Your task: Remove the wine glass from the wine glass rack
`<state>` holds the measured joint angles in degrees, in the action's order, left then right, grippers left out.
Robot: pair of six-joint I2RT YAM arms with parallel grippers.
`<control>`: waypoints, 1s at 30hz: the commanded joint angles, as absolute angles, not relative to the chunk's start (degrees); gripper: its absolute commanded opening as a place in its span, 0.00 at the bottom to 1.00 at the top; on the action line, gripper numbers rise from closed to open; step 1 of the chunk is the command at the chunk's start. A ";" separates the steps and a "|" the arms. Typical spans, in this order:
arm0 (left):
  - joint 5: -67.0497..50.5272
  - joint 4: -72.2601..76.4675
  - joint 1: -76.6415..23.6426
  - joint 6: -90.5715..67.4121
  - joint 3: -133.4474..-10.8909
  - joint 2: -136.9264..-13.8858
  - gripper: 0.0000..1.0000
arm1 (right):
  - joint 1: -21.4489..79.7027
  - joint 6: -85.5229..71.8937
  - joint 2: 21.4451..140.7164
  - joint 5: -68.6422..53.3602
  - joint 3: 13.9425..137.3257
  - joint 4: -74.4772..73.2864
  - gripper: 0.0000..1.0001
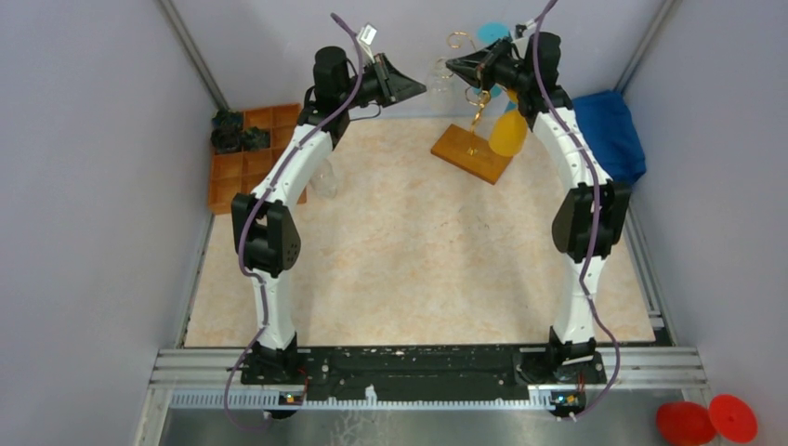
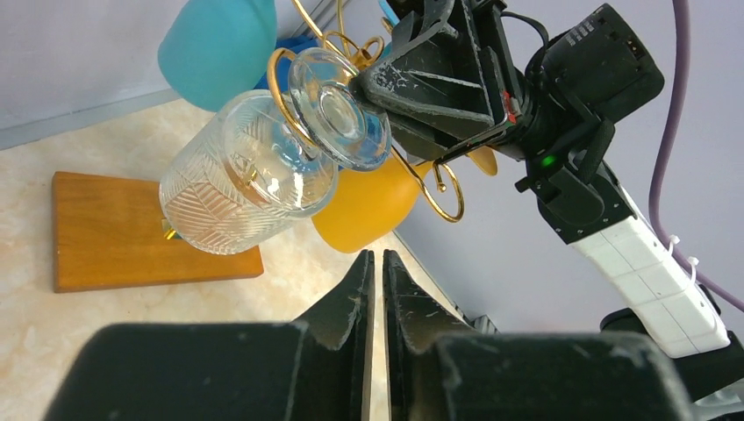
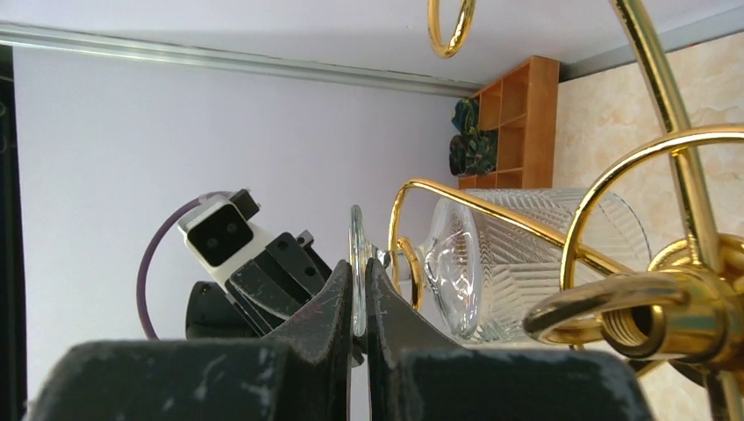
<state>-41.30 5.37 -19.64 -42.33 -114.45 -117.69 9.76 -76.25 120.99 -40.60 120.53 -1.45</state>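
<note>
A clear ribbed wine glass [image 2: 246, 171] hangs tilted on a curled arm of the gold wire wine glass rack [image 2: 443, 189], whose wooden base [image 2: 123, 232] lies on the table. My right gripper [image 3: 359, 263] is shut on the edge of the glass's round foot [image 2: 342, 110]. In the top view it sits high beside the rack [image 1: 479, 102] with the glass [image 1: 439, 79] to its left. My left gripper [image 2: 378, 254] hovers just short of the glass, its jaws almost together with nothing between them. It shows in the top view [image 1: 413, 88] facing the right gripper [image 1: 455, 67].
A yellow glass [image 2: 368, 206] and a blue glass [image 2: 219, 48] hang on the same rack. An orange compartmented tray [image 1: 243, 167] holding dark items stands at the back left. A blue cloth [image 1: 609, 130] lies at the back right. Walls enclose the table on three sides.
</note>
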 commanded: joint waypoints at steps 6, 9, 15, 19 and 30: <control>-41.03 3.36 -19.76 -40.40 -115.69 -116.10 0.12 | 11.54 -75.06 121.71 -42.23 124.96 -2.36 0.00; -41.09 3.25 -19.77 -40.12 -115.42 -116.07 0.12 | 11.51 -74.63 121.86 -40.79 125.53 -2.43 0.00; -41.28 3.24 -19.73 -40.13 -115.43 -116.36 0.12 | 11.69 -74.32 123.11 -39.38 127.31 -3.34 0.00; -41.56 3.27 -19.76 -40.24 -115.35 -116.62 0.11 | 12.01 -74.01 123.01 -37.94 127.67 -2.43 0.00; -42.11 3.21 -19.76 -40.37 -115.27 -116.30 0.11 | 12.69 -79.90 117.44 -34.49 117.71 8.24 0.00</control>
<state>-41.10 3.66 -19.64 -41.06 -114.45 -117.69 10.87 -76.95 121.64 -35.11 119.42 2.17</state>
